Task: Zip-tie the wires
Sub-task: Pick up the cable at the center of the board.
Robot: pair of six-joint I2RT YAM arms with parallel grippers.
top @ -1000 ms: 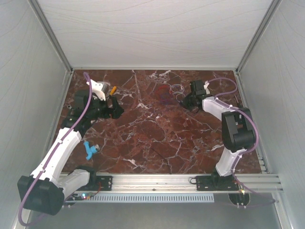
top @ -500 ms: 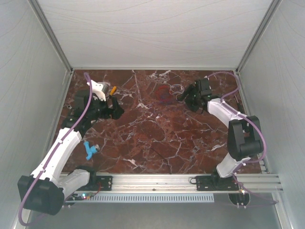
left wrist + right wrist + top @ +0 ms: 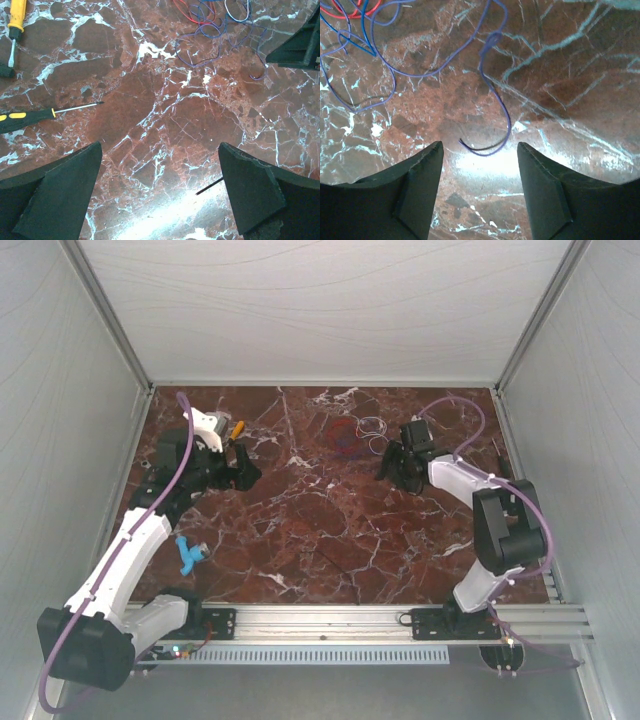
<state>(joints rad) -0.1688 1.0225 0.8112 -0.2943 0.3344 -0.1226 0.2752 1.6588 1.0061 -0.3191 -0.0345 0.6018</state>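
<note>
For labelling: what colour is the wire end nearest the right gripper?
That wire end is blue-purple; the right wrist view shows it best.

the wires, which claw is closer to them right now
Right. The right claw is open just to the right of the wires, with a loose blue strand end right in front of it. The left claw is well off to their left.

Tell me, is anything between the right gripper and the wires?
Nothing visible is. The right gripper hangs open over the bare marble table, and one loose end of the wires reaches the gap just ahead of its fingertips.
</note>
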